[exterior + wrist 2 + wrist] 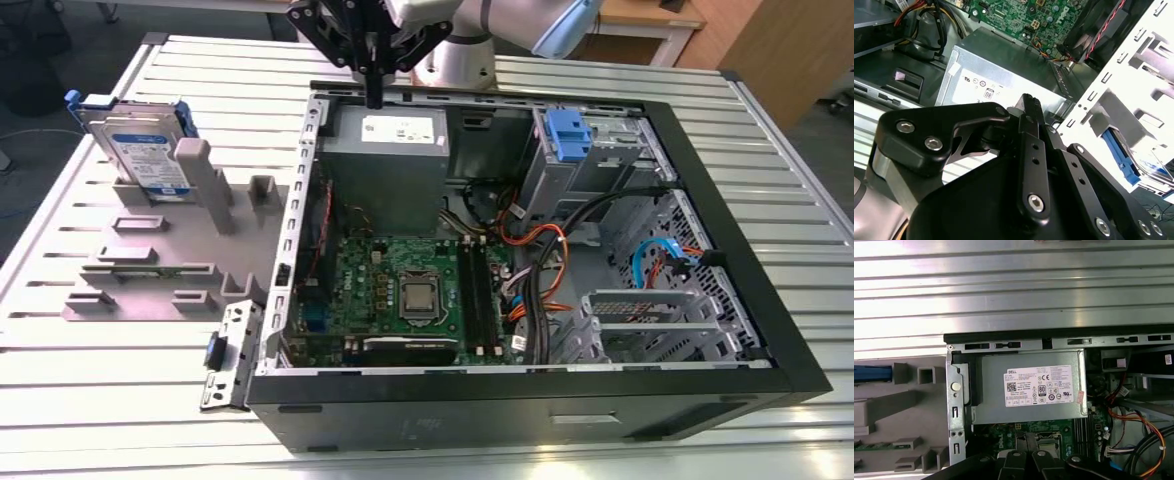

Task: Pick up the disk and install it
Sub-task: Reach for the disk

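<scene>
The disk stands on edge in a grey holder on the exterior view's left, outside the open computer case. It is silver-grey with a white-and-blue label and blue rails. Its blue rail shows in the second wrist view and in the first wrist view. My gripper hangs over the case's far edge, just above the power supply box, well to the right of the disk. Its black fingers are pressed together and hold nothing.
A blue plastic bracket sits in the drive cage at the case's far right corner. The green motherboard and orange and black cables lie inside the case. The case and the holder rest on a ribbed metal table.
</scene>
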Controlling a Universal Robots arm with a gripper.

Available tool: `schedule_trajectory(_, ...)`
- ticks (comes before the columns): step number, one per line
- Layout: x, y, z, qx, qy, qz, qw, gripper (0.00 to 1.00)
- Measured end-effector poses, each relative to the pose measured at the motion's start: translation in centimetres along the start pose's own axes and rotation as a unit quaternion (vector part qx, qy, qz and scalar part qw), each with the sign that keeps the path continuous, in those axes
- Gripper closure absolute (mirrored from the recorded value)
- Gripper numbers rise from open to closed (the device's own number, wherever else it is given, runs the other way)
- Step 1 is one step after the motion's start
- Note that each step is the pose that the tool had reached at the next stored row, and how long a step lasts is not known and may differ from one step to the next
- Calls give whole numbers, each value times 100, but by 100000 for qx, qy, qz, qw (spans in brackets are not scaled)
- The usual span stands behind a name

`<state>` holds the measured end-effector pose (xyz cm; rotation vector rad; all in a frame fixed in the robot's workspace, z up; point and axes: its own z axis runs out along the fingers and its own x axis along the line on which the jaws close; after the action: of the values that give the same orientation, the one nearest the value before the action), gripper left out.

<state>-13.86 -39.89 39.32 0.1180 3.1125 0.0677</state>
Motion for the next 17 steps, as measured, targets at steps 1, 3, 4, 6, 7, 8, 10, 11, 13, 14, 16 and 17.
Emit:
schedule_trajectory(1,2,0,0,4,2,0,100000,89)
schedule_trajectory(3,5,0,0,2,1,1,100000,89)
schedule_trajectory(4,57,-4,-2,3,1,-2,100000,89)
schedule_trajectory(6,99,-8,-3,4,1,-2,100000,89)
schedule_trajectory(7,99,-8,-3,2,2,-4,100000,89)
schedule_trajectory(8,100,-7,-3,0,1,-1,100000,89)
schedule_trajectory(10,102,-8,-3,2,-2,3,100000,89)
schedule_trajectory(11,104,-8,-3,3,2,2,100000,89)
schedule_trajectory(13,117,-10,-3,1,1,0,100000,89)
schedule_trajectory(14,124,-10,-4,4,1,0,100000,89)
schedule_trajectory(16,137,-10,-3,-1,-2,1,100000,89)
schedule_trajectory(17,140,-10,-3,0,-1,0,100000,89)
